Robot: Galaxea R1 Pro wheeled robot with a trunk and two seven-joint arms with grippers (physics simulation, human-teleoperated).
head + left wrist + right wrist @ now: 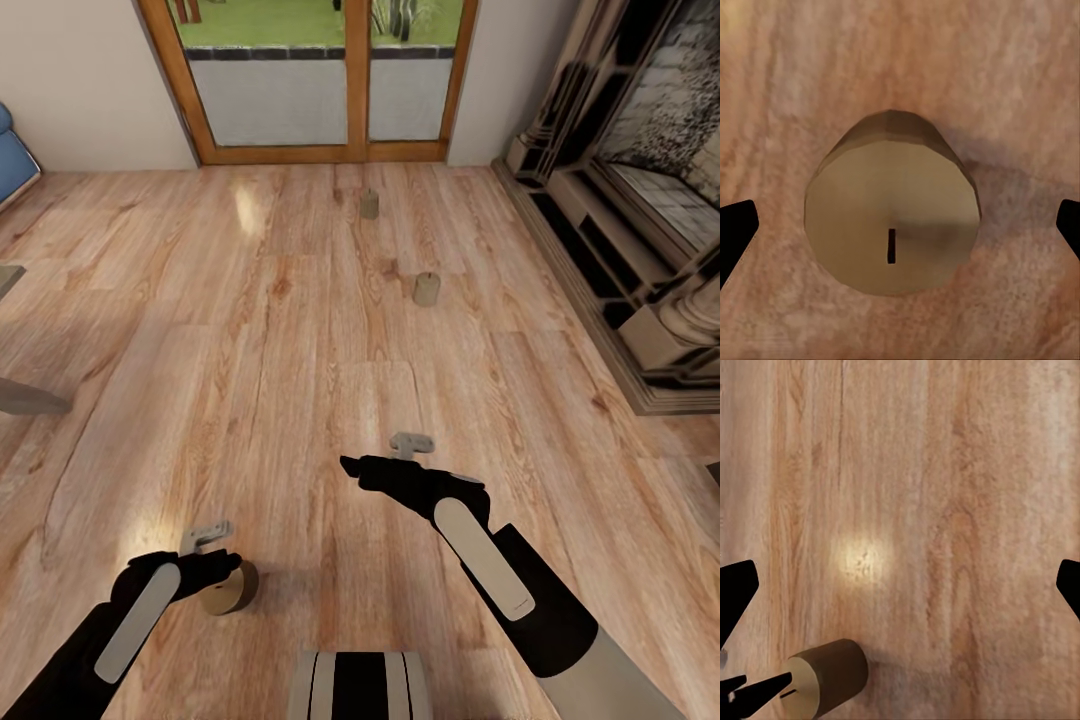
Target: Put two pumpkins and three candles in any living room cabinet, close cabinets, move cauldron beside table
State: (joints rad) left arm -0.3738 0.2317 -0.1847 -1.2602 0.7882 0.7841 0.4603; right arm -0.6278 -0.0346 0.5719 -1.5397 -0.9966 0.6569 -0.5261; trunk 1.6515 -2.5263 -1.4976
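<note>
Three beige candles stand on the plank floor. The nearest candle (228,588) (892,217) is directly under my left gripper (212,555) (900,225), which is open with its black fingertips (735,229) on either side of it, apart from it. That same candle (829,676) lies off to one side of my right gripper (385,455) (900,585), which is open over bare floor. A second candle (427,289) stands mid-floor and a third candle (369,204) near the glass door. The pumpkins, cabinet and cauldron are out of view.
The glass garden door (320,90) is straight ahead. The brick fireplace (640,220) with its stepped hearth runs along the right. A blue sofa (14,155) and the grey table's corner (25,398) sit at the left edge. Open floor lies between them.
</note>
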